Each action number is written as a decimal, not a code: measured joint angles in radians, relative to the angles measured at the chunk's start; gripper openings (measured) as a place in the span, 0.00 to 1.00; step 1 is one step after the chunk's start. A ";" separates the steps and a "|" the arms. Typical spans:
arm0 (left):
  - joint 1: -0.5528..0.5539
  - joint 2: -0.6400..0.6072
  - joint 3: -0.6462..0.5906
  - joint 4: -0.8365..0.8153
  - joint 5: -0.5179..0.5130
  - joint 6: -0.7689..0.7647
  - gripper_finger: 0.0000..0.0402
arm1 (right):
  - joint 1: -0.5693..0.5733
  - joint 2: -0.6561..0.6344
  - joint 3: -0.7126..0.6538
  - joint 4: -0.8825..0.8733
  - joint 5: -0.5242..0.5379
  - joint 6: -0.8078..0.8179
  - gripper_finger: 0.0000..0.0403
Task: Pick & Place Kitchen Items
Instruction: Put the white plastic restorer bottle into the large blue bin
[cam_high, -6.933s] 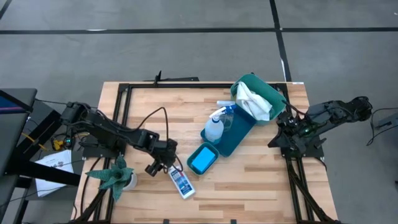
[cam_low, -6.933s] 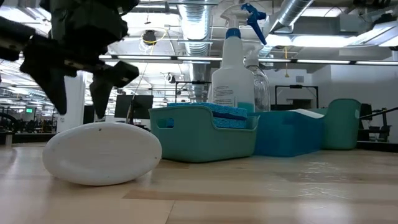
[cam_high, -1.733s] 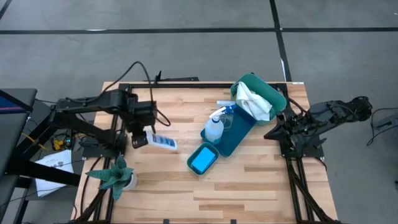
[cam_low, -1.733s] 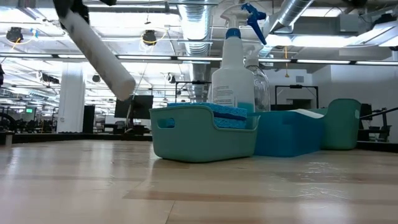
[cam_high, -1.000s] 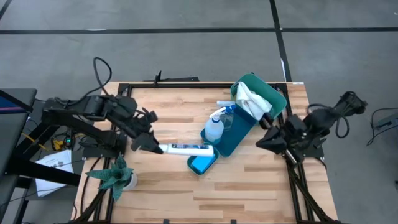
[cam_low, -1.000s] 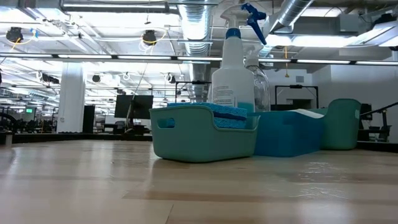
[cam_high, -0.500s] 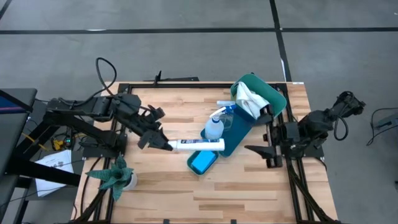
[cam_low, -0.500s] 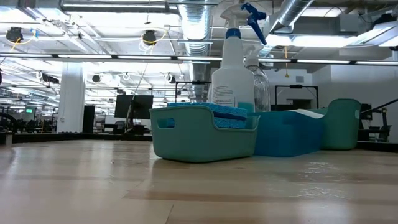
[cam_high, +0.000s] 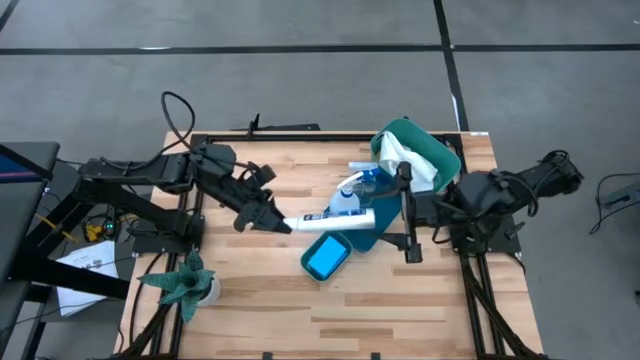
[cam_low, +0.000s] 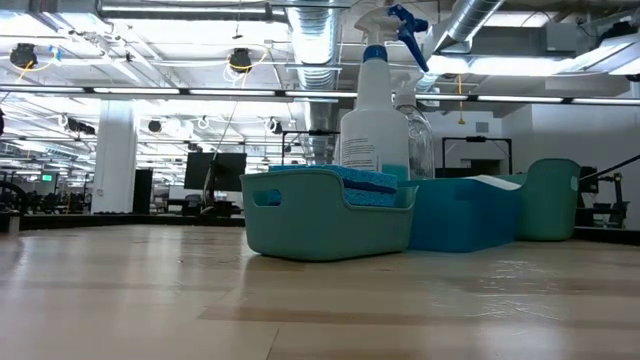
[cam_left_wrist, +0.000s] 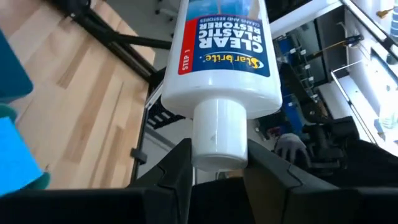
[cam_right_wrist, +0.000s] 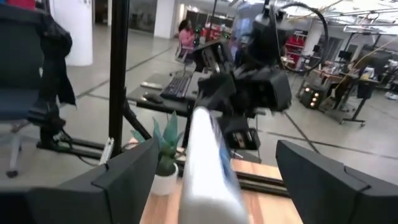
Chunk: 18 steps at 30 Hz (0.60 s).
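Observation:
A small white bottle with a blue label (cam_high: 330, 218) hangs level over the middle of the table. My left gripper (cam_high: 283, 226) is shut on its cap end. In the left wrist view the bottle (cam_left_wrist: 221, 56) points away from the fingers. My right gripper (cam_high: 404, 212) is wide open at the bottle's base end. In the right wrist view its fingers (cam_right_wrist: 124, 180) stand on either side of the bottle (cam_right_wrist: 205, 168) without touching it. The spray bottle (cam_low: 375, 110) and the clear bottle (cam_low: 418, 130) stand in the blue tray (cam_high: 392, 205). A white cloth (cam_high: 405, 155) lies in the teal bin. My left gripper pinches the bottle's white cap (cam_left_wrist: 217, 140) between its two fingers (cam_left_wrist: 177, 168). The fingers come level from the table's left and lie along the bottle. The bottle sticks out level toward the table's right, lifted clear of the table.
A small teal basket holding a blue sponge (cam_high: 326, 257) sits just near of the bottle. The green spiky plant (cam_high: 185, 283) stands at the near left corner. The teal bin (cam_low: 545, 200) sits at the far right.
My left gripper has lifted the bottle and moved it toward the table's far side, over the teal basket's far end, turning it level. My right gripper has swung in from the right edge toward the bottle and opened wide, so that its fingers now flank the bottle's base end.

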<state>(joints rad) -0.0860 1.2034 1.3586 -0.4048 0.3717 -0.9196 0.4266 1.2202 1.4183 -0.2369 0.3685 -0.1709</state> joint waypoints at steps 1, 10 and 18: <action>0.004 -0.001 0.000 -0.003 0.003 0.000 0.27 | -0.004 0.006 0.005 0.006 -0.006 0.005 0.79; 0.004 -0.005 0.001 0.097 0.015 0.007 0.27 | -0.011 0.011 0.006 -0.002 -0.028 0.040 0.79; 0.004 -0.003 0.001 0.091 0.020 0.023 0.27 | -0.011 0.011 0.006 0.001 -0.028 0.040 0.78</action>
<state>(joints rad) -0.0818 1.1999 1.3594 -0.3141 0.3920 -0.8963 0.4160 1.2316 1.4239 -0.2363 0.3405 -0.1307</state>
